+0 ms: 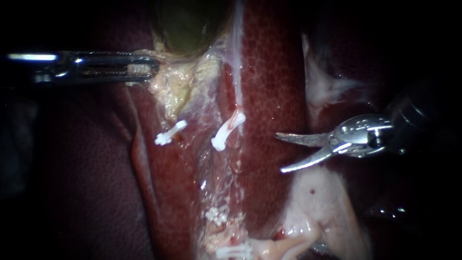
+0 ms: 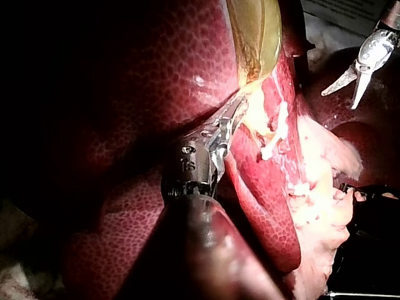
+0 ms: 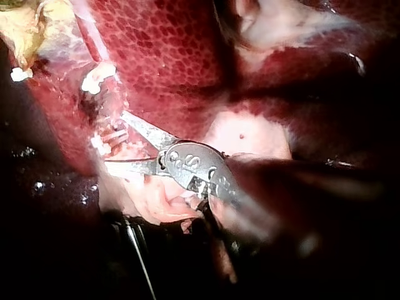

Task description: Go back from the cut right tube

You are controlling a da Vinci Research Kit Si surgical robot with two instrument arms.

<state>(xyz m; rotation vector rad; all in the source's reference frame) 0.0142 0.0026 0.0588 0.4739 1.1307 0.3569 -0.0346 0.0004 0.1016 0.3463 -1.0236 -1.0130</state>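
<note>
Shows a close surgical scene on a dark red, finely mottled liver (image 1: 272,72), with an olive-green gallbladder (image 1: 185,24) at the top edge. Has the slender metal left instrument (image 1: 151,69) entering from the left, jaws clenched on the pale yellow fatty tissue (image 1: 178,89) just under the gallbladder. Has the silver right instrument (image 1: 279,153) entering from the right, its two curved blades spread apart, grasping nothing, over bare liver. Places the cut right tube (image 1: 237,82), a pale whitish strand running down the liver, to the left of those blades and not touching them. Ends that strand at a white plastic clip (image 1: 225,135). Sets a second white clip (image 1: 169,134) further left, below the fatty tissue. Shows more small white clips (image 1: 217,215) lower down, beside pale pink tissue (image 1: 313,202). From the left wrist camera, shows the clenched jaws buried in yellow tissue at the gallbladder's narrow end.
</note>
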